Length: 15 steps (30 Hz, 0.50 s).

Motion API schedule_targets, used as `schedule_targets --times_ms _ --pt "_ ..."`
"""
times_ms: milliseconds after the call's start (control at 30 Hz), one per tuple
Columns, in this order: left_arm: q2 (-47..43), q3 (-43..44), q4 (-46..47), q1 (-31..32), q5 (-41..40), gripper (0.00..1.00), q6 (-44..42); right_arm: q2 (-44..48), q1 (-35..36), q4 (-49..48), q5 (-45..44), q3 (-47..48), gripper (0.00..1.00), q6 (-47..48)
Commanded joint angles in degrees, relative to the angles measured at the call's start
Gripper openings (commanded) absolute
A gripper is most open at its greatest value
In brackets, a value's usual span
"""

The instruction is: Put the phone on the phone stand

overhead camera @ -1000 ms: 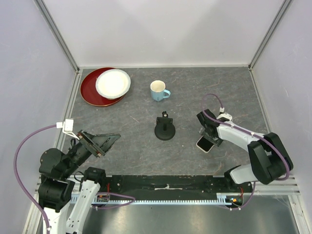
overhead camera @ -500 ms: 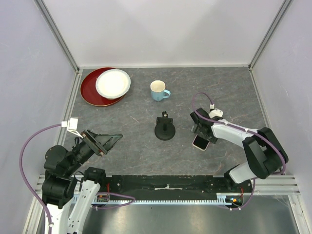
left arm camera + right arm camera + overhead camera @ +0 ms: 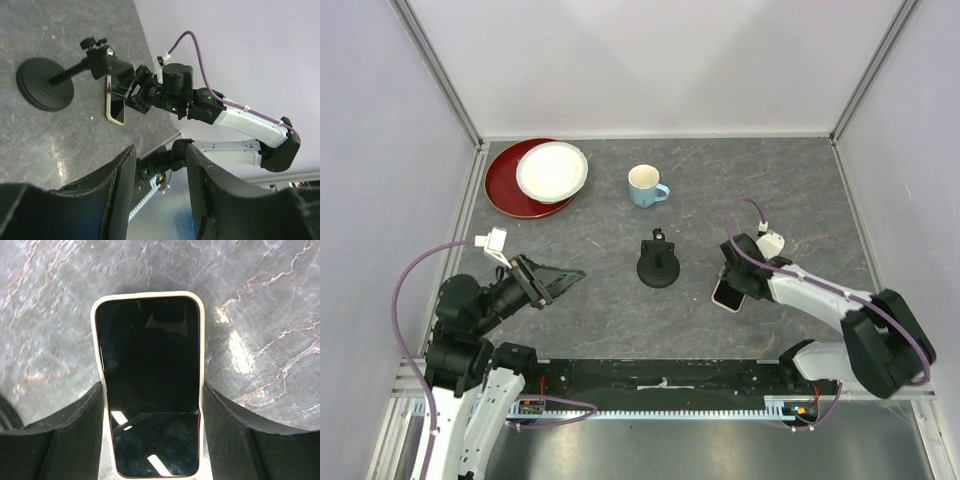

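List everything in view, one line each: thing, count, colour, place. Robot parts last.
phone: 1, dark screen, pale rim, right of the stand
phone stand: 1, black, table centre
mug: 1, light blue, behind the stand
red plate: 1, red, far left
white plate: 1, white, on the red plate
table: 1, grey marbled, under everything
left gripper: 1, black, open, near left
right gripper: 1, black, closed on the phone

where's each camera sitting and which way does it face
top external: above and behind the arms, looking down on the table; both arms show, bases at the bottom.
left wrist: on the left arm, looking across at the stand, phone and right arm; its own open fingers at the bottom.
right wrist: looking straight down on the phone, its fingers flanking it.
shared: the phone is in all three.
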<state>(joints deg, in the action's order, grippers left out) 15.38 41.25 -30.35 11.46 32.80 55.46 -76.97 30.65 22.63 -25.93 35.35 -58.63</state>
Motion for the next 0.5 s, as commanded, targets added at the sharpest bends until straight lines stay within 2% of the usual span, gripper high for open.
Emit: schedule_targets --times_ms 0,167,333,400,467 --pt "4.5 0.5 4.1 0.4 8.5 0.51 -1.3 11.0 0.5 -7.6 4.4 -4.7 0.00 6.1" --pt "9.7 4.4 -0.5 0.5 11.5 0.54 -9.3 22.6 -0.2 -12.3 5.7 -3.6 0.00 11.0" --pt "12.1 3.3 0.5 2.1 9.0 0.55 -11.6 27.5 -0.9 -12.2 9.0 -2.2 0.00 10.7" --pt "16.3 4.9 1.6 4.7 6.5 0.56 -12.7 29.4 -1.6 -12.1 10.9 -2.0 0.00 9.2" --pt "20.9 7.2 5.2 11.1 3.4 0.56 -12.9 31.1 -2.4 -11.9 13.4 -1.5 0.00 7.3"
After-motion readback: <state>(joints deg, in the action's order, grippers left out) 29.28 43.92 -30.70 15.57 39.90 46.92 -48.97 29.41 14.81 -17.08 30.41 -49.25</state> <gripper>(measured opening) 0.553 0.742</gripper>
